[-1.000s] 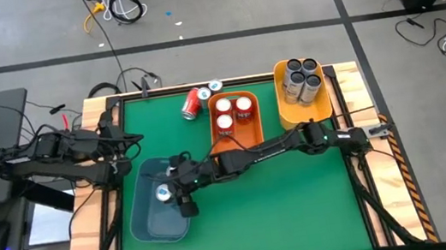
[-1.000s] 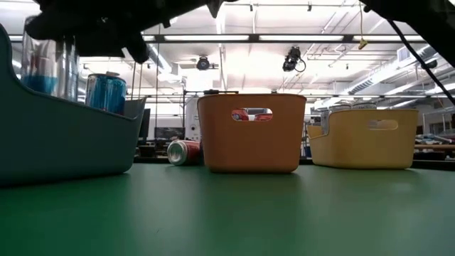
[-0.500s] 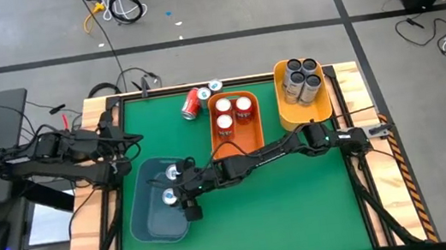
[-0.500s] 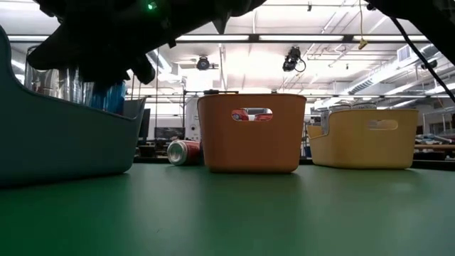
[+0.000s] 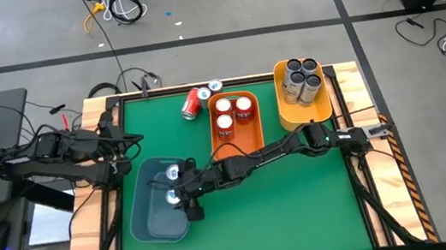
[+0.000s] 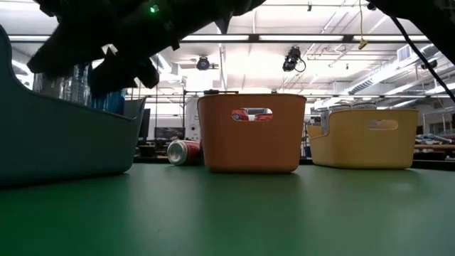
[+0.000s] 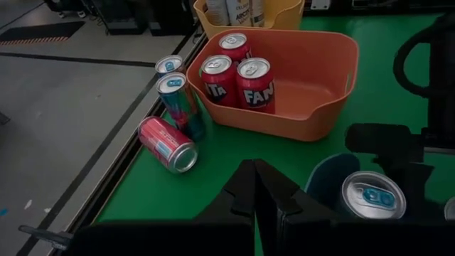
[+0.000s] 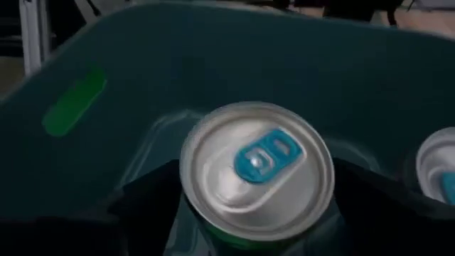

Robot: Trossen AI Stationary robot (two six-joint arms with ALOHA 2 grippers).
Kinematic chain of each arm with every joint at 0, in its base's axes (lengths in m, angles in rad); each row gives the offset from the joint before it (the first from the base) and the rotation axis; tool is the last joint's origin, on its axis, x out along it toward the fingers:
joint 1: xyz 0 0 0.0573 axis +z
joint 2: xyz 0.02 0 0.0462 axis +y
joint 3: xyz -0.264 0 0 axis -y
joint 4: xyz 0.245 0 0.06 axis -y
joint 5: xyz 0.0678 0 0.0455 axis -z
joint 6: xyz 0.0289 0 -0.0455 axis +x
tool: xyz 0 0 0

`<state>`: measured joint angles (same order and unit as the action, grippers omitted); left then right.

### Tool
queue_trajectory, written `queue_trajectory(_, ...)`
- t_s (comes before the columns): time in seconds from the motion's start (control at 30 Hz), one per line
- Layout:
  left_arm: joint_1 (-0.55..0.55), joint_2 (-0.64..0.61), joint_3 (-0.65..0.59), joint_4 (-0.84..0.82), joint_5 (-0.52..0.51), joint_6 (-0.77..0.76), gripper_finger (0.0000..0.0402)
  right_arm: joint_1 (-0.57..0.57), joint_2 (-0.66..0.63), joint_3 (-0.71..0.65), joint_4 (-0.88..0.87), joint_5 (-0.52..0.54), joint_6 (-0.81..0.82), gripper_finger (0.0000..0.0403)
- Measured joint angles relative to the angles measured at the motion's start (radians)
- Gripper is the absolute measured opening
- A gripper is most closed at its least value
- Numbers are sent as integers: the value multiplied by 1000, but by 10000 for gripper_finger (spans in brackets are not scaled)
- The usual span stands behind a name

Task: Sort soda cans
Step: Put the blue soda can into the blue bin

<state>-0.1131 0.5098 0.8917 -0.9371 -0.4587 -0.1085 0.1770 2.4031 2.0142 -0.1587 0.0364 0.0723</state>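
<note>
Since the teal can already stands upright inside the blue bin, around 8 o'clock on the table, the right gripper with fingers spread either side, gripping nothing, should probably lift straight up, no sideways nudge.

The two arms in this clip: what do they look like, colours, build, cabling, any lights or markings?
Both are dark, near-black jointed arms. The left arm carries loose black cables along its links; the right arm is a slim segmented run with a pale patch near its base. Each gripper has two dark fingers. A small green light glows on the right arm in the low view.
</note>
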Motion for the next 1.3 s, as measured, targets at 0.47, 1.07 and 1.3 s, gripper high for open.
queue_trajectory(0.47, 6, 65, 1, 206, -46, 14, 1, 12, -145, 1, -97, -1, -111, 327)
queue_trajectory(1.07, 549, 457, 100, 493, 560, 238, 0, -94, -508, 2, -793, 167, -215, 257)
queue_trajectory(1.3, 763, 669, 149, 565, 817, 260, 0, -256, -512, -51, -871, -73, -257, 219)
